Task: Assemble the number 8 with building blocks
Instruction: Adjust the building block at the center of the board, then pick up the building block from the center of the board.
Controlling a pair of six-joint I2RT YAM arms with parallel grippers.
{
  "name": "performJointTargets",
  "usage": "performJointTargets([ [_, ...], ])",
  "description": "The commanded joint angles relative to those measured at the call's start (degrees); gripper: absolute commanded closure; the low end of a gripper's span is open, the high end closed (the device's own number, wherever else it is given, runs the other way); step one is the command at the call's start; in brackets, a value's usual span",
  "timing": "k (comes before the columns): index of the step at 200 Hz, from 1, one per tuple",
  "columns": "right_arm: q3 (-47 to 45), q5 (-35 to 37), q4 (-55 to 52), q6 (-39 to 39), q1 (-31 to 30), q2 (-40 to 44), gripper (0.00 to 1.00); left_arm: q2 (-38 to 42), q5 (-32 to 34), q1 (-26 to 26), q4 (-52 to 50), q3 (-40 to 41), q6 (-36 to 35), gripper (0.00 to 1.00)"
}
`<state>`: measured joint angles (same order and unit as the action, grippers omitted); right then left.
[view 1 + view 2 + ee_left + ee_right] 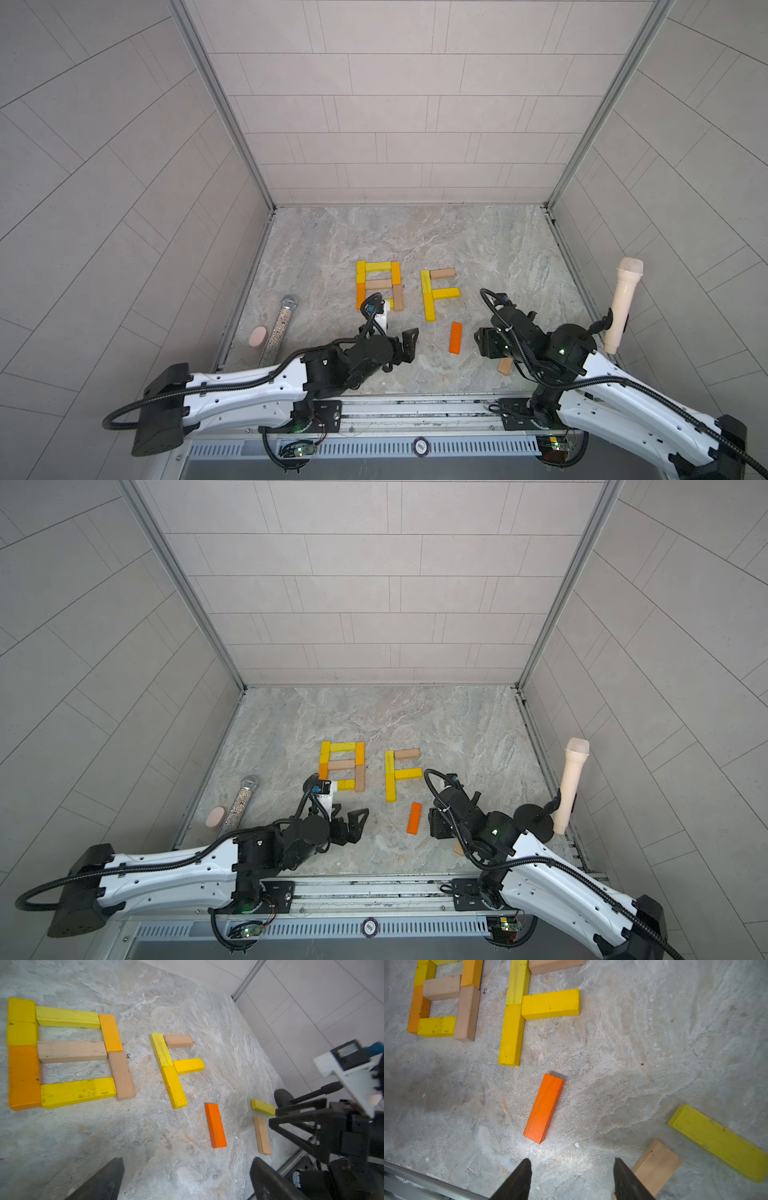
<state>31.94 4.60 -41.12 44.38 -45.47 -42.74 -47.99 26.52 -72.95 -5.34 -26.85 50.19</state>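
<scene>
Along the counter's (415,232) left edge lies a glittery silver cylinder (279,328), with a pale pink rounded thing (259,336) against its left side. Whether the two rest on the counter or just outside its rail I cannot tell.

Right of them, close to the near edge, the left gripper (188,1160) hangs with its jaws spread wide and only bare counter between them.

Just beyond it, a little left of the counter's middle, the number 8 (70,1051) lies flat. It has yellow and orange bars down its left side and yellow bars across the top and bottom. A tan bar crosses the waist, and an orange and a tan bar run down the right side. All the bars touch, closing two square holes. In both top views the left arm's wrist covers the figure's near left corner.

Just beside the 8 on the right, not touching it, is an F-shaped group (432,291): two yellow bars end to end as the stem, a tan upper arm and a yellow middle arm.

Between the stem's foot and the near edge an orange block (456,338) lies alone.

Right of that, the right gripper (572,1160) is low over the counter, jaws partway apart with nothing in the gap. A tan block (656,1163) lies just outside one finger, and a yellow block (718,1142) lies further right.

At the right edge a cream microphone-shaped cylinder (622,307) stands tilted on a black stand (602,326).
</scene>
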Motion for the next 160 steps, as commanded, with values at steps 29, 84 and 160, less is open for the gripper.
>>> performJointTargets([
  [29,-0.18,-0.78,8.51,5.04,-4.09,-9.38,0.43,14.02,4.23,0.35,-4.53,5.7,-1.5,0.0],
  [84,0.14,-1.36,15.87,8.41,-7.06,-21.21,0.49,11.26,0.14,0.35,-9.62,1.66,-10.98,0.0],
  [160,1.74,0.4,19.42,9.3,-7.13,-30.72,0.52,3.87,-4.82,0.35,0.16,0.98,-15.03,0.0],
])
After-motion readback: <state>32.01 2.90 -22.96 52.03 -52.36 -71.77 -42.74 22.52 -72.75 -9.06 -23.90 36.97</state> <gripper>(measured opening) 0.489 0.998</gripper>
